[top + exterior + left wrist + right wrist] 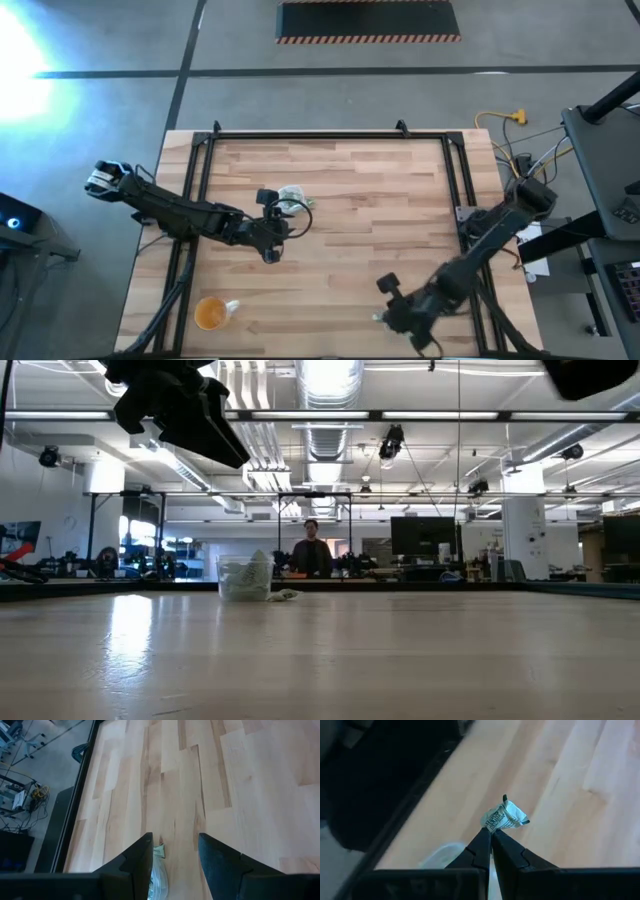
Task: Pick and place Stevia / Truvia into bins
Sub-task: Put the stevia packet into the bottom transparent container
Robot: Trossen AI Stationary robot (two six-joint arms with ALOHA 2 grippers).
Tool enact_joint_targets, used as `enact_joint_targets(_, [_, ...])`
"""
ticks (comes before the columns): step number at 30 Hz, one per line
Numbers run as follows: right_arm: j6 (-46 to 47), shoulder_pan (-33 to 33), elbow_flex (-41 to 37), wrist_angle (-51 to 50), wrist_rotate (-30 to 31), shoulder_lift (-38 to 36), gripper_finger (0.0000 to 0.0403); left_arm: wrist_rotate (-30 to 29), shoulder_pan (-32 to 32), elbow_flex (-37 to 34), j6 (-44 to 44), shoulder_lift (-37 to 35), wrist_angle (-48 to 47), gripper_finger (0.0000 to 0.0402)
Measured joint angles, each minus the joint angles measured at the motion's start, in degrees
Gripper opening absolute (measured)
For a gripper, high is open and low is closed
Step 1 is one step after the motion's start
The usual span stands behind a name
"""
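right hand [491,836] pinching crumpled packet [504,816], blurred from overhead

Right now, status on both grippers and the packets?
Left gripper open above cup of packets. Right gripper shut on a packet, near table edge. Nothing blocking.
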Motion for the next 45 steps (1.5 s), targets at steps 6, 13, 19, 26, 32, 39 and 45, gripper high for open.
enact_joint_targets(6, [6.39, 7.33, -0.46, -1.09, 2.59, -1.07, 0.0009, 0.00, 0.00, -0.01, 0.00, 0.00, 0.46, 0.0141])
enact_joint_targets(13, [8.08, 9.84, -1.59, -1.03, 5.97, 0.44, 0.0009, 0.01, 0.00, -0.01, 0.00, 0.00, 0.97, 0.0141])
enact_joint_targets(19, [13.50, 8.61, -3.93, -1.11, 5.17, 0.77, 0.0009, 0.00, 0.00, -0.13, 0.02, 0.00, 1.46, 0.0141])
enact_joint_targets(26, [16.62, 8.74, -4.49, -1.02, 3.56, 0.73, 0.0009, 0.00, 0.00, -0.15, 0.02, 0.00, 1.46, 0.0141])
enact_joint_targets(32, [18.69, 8.55, -6.08, -0.87, 3.05, 0.75, 0.0008, 0.00, 0.00, -0.17, 0.02, 0.00, 1.48, 0.0141])
enact_joint_targets(39, [21.31, 7.41, -8.31, 0.85, 1.89, 0.77, 0.0009, 0.00, 0.00, -0.17, 0.02, 0.00, 1.48, 0.0141])
enact_joint_targets(45, [21.21, 7.29, -8.27, 1.12, 1.94, 0.77, 0.0009, 0.00, 0.00, -0.17, 0.02, 0.00, 1.48, 0.0141])
